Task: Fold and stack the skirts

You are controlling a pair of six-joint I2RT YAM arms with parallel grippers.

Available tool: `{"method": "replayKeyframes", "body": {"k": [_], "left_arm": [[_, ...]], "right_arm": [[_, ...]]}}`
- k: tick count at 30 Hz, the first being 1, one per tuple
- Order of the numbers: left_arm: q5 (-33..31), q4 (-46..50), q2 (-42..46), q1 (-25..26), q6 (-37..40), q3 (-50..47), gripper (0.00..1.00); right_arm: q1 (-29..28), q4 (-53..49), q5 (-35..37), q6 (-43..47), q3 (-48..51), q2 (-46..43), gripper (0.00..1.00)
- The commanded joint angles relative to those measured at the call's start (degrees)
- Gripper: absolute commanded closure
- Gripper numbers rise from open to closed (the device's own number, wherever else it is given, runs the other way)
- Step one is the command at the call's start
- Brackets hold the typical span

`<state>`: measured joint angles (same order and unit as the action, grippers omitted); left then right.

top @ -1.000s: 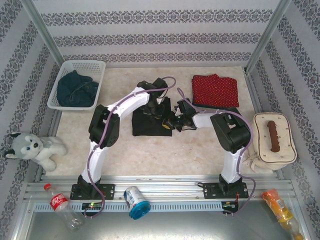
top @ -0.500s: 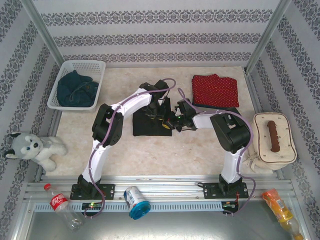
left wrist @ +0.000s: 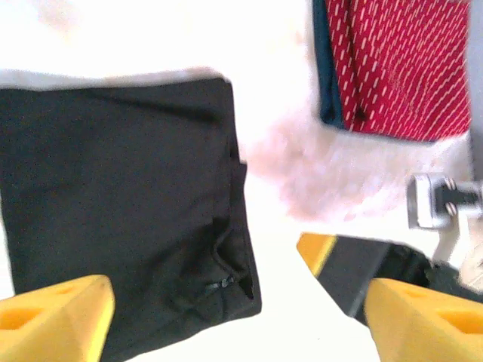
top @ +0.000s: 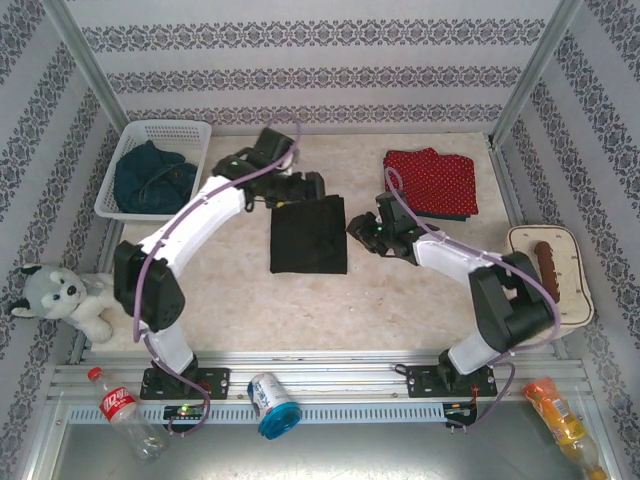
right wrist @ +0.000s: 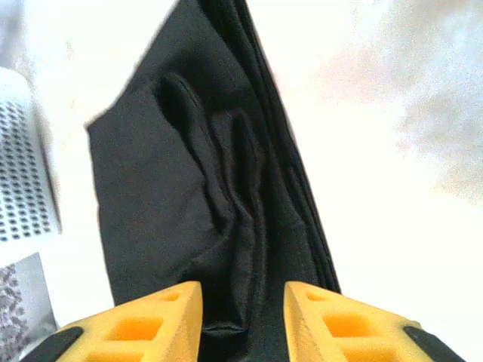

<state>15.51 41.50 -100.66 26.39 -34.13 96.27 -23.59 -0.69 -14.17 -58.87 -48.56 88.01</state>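
No text, brand, number or sign can be read in any view. A red label (top: 117, 404) is carried by the plastic bottle (top: 126, 414) lying to the left of the can (top: 272, 403). Pale marks are seen on that label, but they are too small to be made out. The can itself is printed in blue and white, and no word on it is legible. The orange packet (top: 562, 420), well to the right of the can, shows no lettering that can be resolved.
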Motion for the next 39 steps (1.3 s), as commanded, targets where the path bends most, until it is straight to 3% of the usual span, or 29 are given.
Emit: {"method": "replayKeyframes", "body": {"k": [1,4,11,13,16,21,27,33,36,39], "left_arm": [[4.3,-5.2,-4.6,-3.8,-0.9,-2.8,0.06],[8.8,-6.9,-9.0,-5.6,-0.4,-1.0,0.0],[17.6,-10.5,-21.3,-6.0,-0.8,8.4,0.0],[14.9,-8.1,-24.7,-6.2,-1.8,11.3,0.0],[10.3,-4.9,-29.0,-6.9,-4.0,13.4,0.0],[10.0,-10.3,-29.8,-7.6,-8.4,4.7,0.0],[9.8,-19.4,-22.3,-7.6,-14.0,-11.0,0.0],[14.5,-32.0,-7.3,-7.3,-22.8,-31.5,0.0],[14.8,-34.4,2.4,-6.5,-25.6,-36.9,0.0],[12.8,-28.5,9.7,-6.2,-21.9,-35.7,0.0]], "right_arm": [[-0.8,0.8,3.0,3.6,2.2,-3.6,0.83],[-3.0,1.5,-3.9,8.7,-1.4,-2.6,1.0],[-8.4,0.5,-10.9,10.2,-10.0,8.9,1.0],[-8.7,-0.7,-12.5,10.9,-12.4,12.8,1.0],[-8.4,-8.3,-7.5,11.6,-13.6,17.3,1.0],[-6.6,-12.4,-6.1,13.4,-11.8,20.6,1.0],[-3.8,-18.9,-4.8,21.6,-17.2,23.9,1.0],[0.2,-26.0,-10.2,36.8,-30.6,29.0,1.0],[0.6,-27.9,-11.3,42.0,-36.6,29.0,1.0],[0.7,-29.4,-8.0,42.4,-38.2,26.5,0.85]]}}
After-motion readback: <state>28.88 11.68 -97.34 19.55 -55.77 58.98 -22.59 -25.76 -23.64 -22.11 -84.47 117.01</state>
